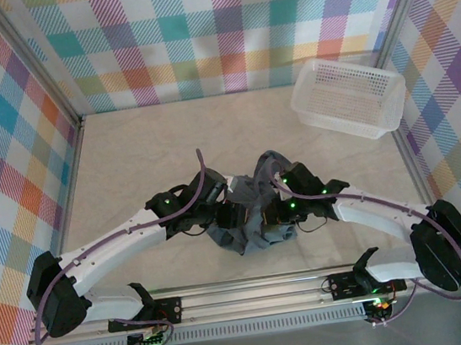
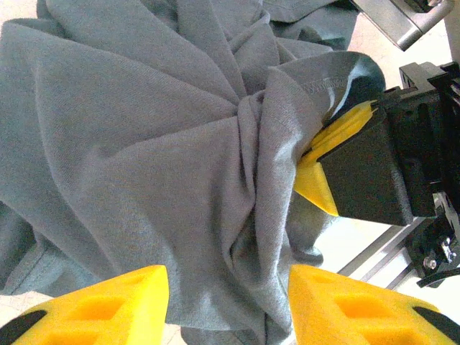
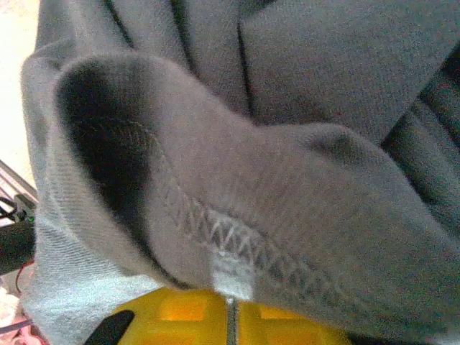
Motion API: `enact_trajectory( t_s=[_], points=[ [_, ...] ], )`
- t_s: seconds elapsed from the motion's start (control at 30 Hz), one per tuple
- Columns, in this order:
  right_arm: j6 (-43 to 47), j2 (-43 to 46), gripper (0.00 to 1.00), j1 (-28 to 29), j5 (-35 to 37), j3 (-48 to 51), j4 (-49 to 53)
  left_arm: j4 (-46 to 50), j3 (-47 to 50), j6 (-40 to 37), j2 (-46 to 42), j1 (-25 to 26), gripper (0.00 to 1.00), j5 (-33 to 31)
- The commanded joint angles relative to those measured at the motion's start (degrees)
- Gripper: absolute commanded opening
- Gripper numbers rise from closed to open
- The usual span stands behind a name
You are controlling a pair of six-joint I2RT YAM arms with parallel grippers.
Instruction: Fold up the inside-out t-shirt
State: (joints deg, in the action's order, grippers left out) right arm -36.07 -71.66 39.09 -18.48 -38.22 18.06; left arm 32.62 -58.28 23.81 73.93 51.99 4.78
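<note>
Top external shows the white basket (image 1: 351, 118) apart from the t-shirt (image 1: 252, 239), pinched by the right claw (image 3: 228, 316); left claw (image 2: 228, 302) wide.

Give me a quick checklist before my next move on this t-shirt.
1. Right gripper shut on a stitched edge of the t-shirt: ok.
2. Which edge that is, bottom hem or sleeve: cannot tell.
3. Left gripper holding cloth: not ok; its fingers stand apart, fabric loose between them.
4. T-shirt spread flat: not ok; bunched between the arms.
5. White mesh basket apart from the shirt: ok.
</note>
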Motion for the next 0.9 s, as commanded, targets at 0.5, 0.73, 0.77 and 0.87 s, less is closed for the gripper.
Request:
enact_trajectory(
  t_s=[0.5,0.73,0.77,0.87],
  points=[
    [-0.7,24.4,0.0,-3.2,18.9,-13.0,14.4,-0.4,9.4,6.4,-5.5,-17.4,0.58,8.4],
    [-1.6,23.6,0.0,-3.6,20.6,-13.9,14.2,-22.6,21.7,17.3,1.2,-14.9,0.81,22.5],
    [-1.9,23.6,0.0,-3.6,20.8,-14.0,14.0,-22.8,22.1,17.3,2.3,-14.4,0.81,21.9],
    [-2.3,23.3,0.0,-3.6,20.1,-14.1,13.6,-22.7,22.5,17.3,5.0,-14.3,0.8,18.6]
  ],
)
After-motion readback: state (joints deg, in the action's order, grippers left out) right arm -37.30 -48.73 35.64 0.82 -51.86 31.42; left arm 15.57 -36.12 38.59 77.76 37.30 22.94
